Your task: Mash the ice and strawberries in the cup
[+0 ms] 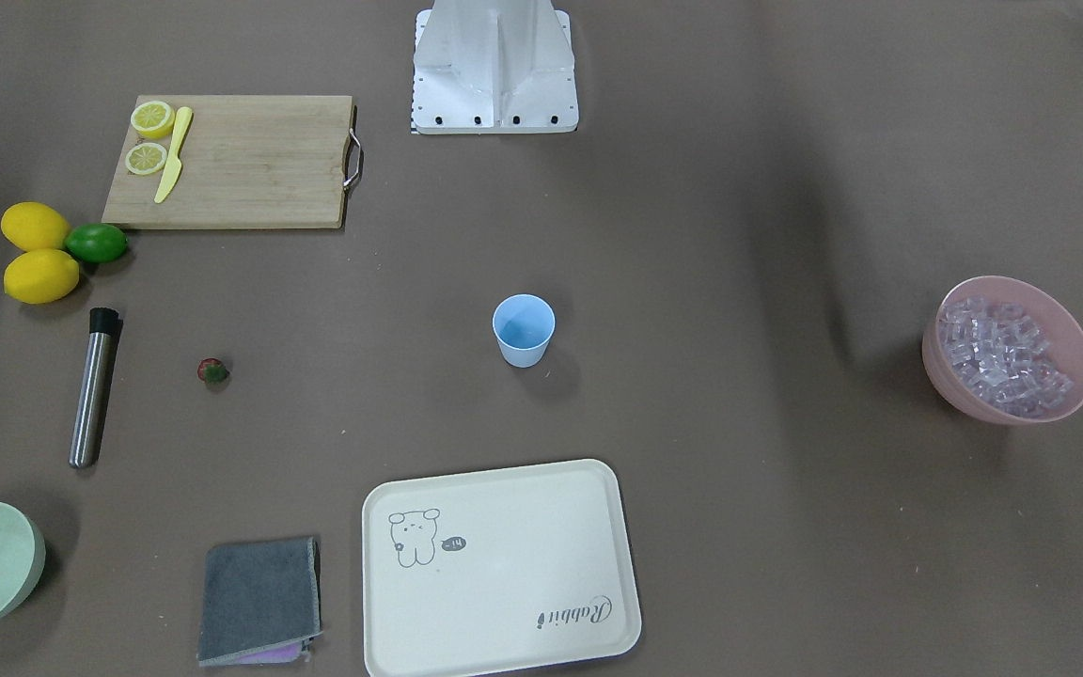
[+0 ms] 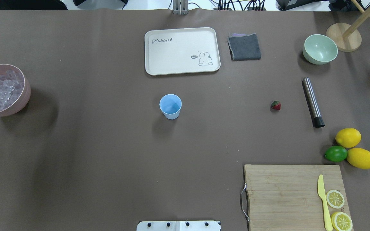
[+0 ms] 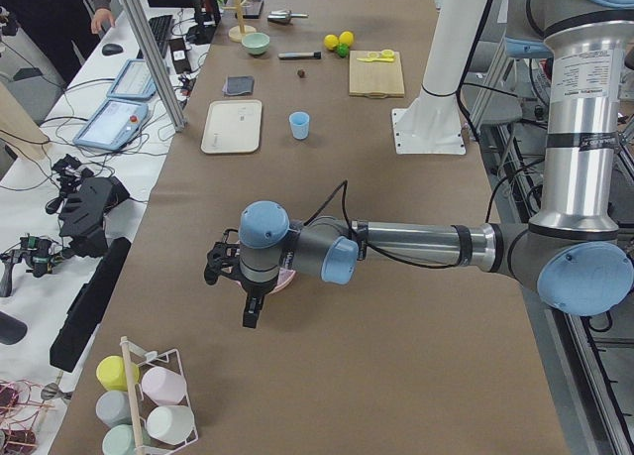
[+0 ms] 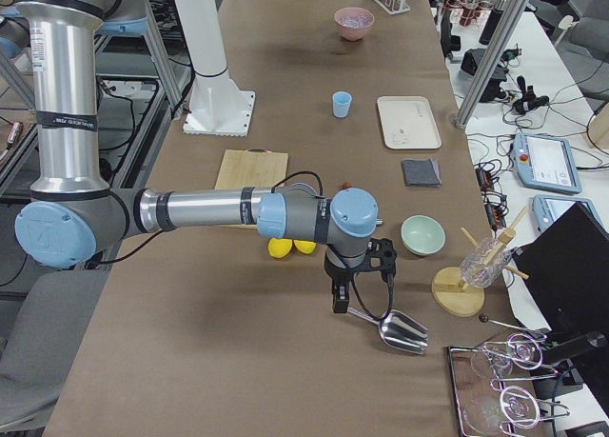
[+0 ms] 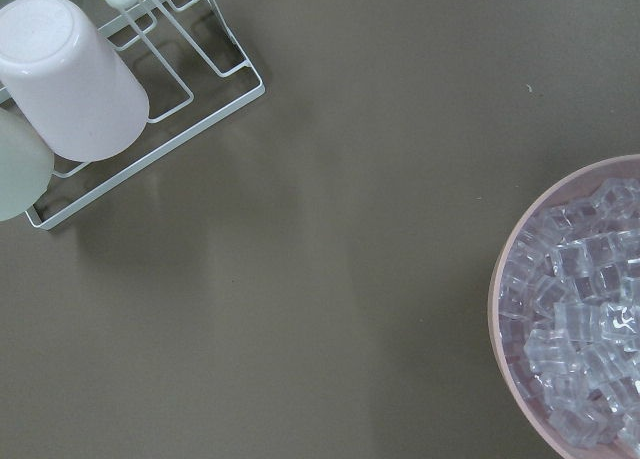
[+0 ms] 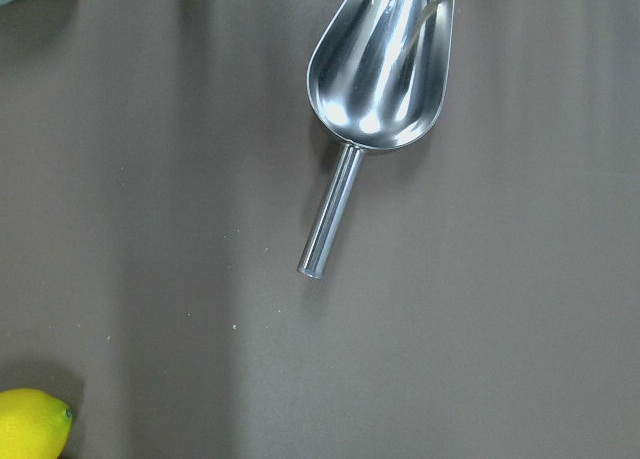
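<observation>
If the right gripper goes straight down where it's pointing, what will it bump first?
Probably the metal scoop: the right gripper points down, and its wrist view shows the scoop's handle nearly underneath. Depth is unclear, so it might hit bare table beside it.

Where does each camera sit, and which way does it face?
Front-facing: across the table, steeply down; robot base at top.
Overhead: behind the robot, looking forward and down; base at bottom.
Exterior left: table's end; left arm near.
Exterior right: opposite end; right arm near.
Left wrist: down on ice; no body.
Right wrist: down on scoop; no body.
Shared: all exterior views show the cup.
</observation>
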